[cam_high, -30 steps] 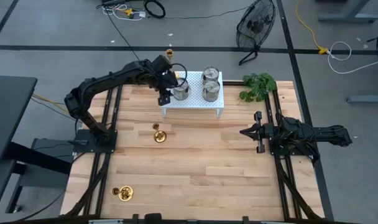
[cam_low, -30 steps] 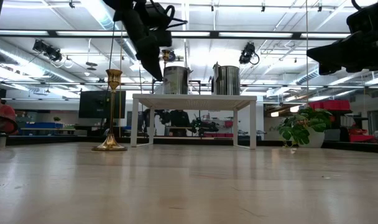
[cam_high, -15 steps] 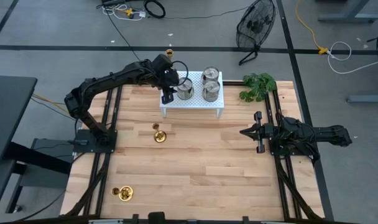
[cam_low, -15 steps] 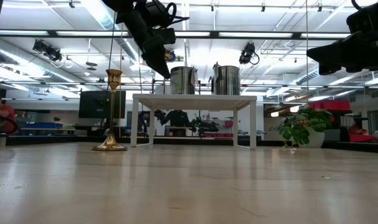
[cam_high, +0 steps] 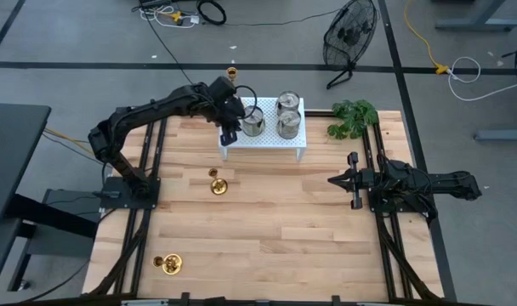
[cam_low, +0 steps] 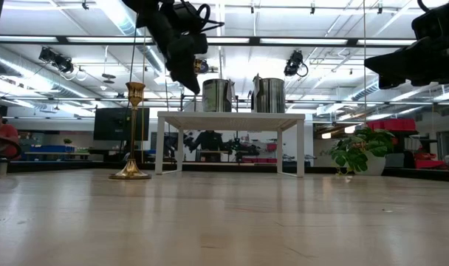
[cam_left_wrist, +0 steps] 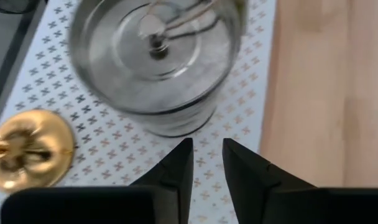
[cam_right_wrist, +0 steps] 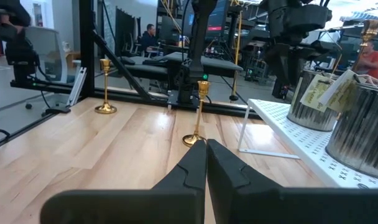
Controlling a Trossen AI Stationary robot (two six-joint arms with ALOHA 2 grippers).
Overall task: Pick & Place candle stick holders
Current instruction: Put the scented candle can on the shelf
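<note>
The left gripper (cam_high: 229, 134) hovers over the white perforated metal rack (cam_high: 264, 141), jaws narrowly parted and empty, just beside a squat silver can-shaped holder (cam_left_wrist: 156, 59). A gold holder base (cam_left_wrist: 28, 149) also rests on this rack. The right gripper (cam_high: 352, 180), jaws closed and empty, waits above the wooden worktop (cam_high: 275, 229). Two slim gold candlestick holders (cam_high: 217, 184) (cam_high: 168, 263) stand on the worktop.

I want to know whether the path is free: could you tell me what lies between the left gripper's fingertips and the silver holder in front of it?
Nothing but bare white rack. The left wrist view shows the left gripper just short of the silver holder, with only perforated surface between.
</note>
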